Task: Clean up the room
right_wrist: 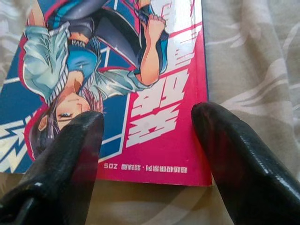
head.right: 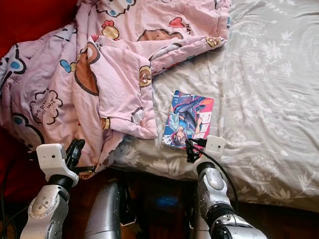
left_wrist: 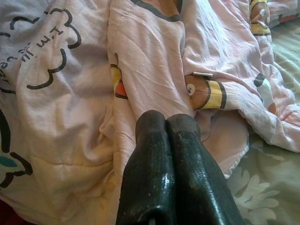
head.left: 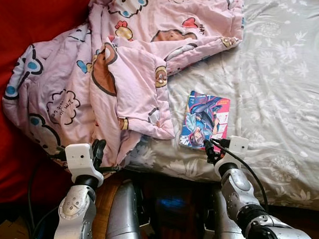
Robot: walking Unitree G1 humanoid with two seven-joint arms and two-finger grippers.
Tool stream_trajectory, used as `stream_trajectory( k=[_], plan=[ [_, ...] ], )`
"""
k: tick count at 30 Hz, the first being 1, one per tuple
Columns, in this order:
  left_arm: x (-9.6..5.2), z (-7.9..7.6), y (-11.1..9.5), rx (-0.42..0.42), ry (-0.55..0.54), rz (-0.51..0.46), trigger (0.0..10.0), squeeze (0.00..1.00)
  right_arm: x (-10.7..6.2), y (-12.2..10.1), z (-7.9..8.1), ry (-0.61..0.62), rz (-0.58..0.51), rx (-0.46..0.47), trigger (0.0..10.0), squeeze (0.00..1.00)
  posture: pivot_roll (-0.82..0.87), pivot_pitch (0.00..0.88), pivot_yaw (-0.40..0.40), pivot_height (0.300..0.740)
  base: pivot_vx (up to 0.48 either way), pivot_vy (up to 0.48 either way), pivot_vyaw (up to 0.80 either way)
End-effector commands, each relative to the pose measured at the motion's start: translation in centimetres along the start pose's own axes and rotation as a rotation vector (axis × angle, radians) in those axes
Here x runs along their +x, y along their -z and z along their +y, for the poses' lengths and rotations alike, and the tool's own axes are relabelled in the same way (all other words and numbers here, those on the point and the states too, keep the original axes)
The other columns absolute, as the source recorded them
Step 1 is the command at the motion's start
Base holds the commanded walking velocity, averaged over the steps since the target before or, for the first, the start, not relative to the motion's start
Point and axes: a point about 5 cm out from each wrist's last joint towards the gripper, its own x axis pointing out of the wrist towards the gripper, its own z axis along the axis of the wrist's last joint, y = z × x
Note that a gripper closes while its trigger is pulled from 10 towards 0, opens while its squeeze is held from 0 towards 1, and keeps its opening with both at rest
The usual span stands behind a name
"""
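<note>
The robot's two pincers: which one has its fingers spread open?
The right pincer, poised at the near edge of the comic book with a wide gap. The left pincer has its fingers pressed together at the pink blanket.

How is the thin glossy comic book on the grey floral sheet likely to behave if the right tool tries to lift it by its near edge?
The thin glossy comic book probably bends, being a slim paperback. Its shiny cover may slip between the open right tool. Lying flat on the soft grey floral sheet, it likely sinks in, making it hard to get under the edge.
</note>
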Motion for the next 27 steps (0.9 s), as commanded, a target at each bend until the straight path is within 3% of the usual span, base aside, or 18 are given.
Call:
stream_trajectory(
  k=[1, 27],
  plan=[
    [-0.39, 0.27, 0.52, 0.011, -0.013, 0.027, 10.0, 0.00, -0.58, 1.10, -0.31, 0.019, 0.027, 0.010, 10.0, 0.00, 0.04, 0.376, 0.036, 0.605, 0.000, 0.000, 0.00],
    [-0.20, 0.03, 0.74, 0.023, -0.006, 0.029, 10.0, 0.00, -1.18, 1.84, -1.22, 0.070, 0.031, 0.024, 10.0, 0.00, 0.03, 0.364, 0.033, 0.605, 0.000, 0.000, 0.00]
  ],
)
